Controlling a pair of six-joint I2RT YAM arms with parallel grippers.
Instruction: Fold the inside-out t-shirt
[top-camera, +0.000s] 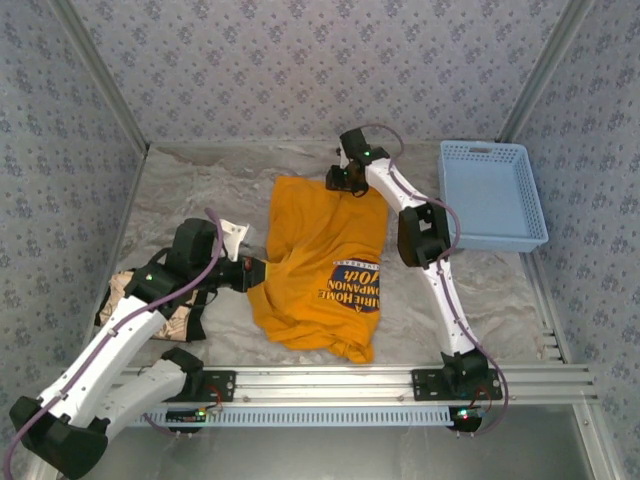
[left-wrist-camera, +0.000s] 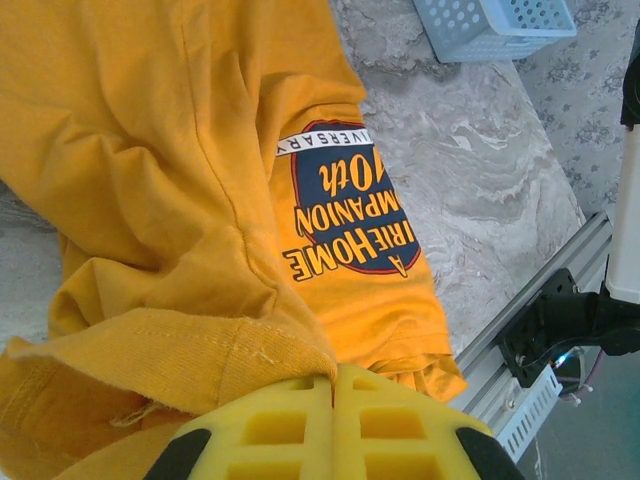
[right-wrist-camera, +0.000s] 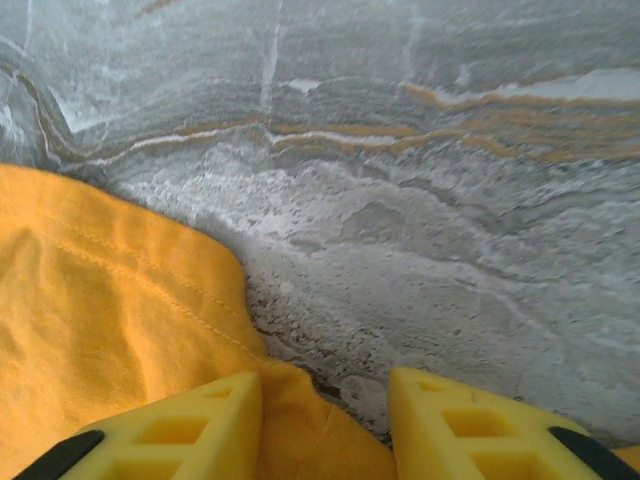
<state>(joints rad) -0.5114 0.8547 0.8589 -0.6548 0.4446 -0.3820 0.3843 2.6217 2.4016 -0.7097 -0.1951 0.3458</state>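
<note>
left gripper closed; right gripper parted

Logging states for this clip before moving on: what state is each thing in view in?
t-shirt: lying rumpled, print facing up, not yet folded.
left gripper: shut on the t-shirt's edge.
right gripper: open, jaws astride the t-shirt's far corner.
blue basket: empty.
beige cloth: folded flat.
</note>
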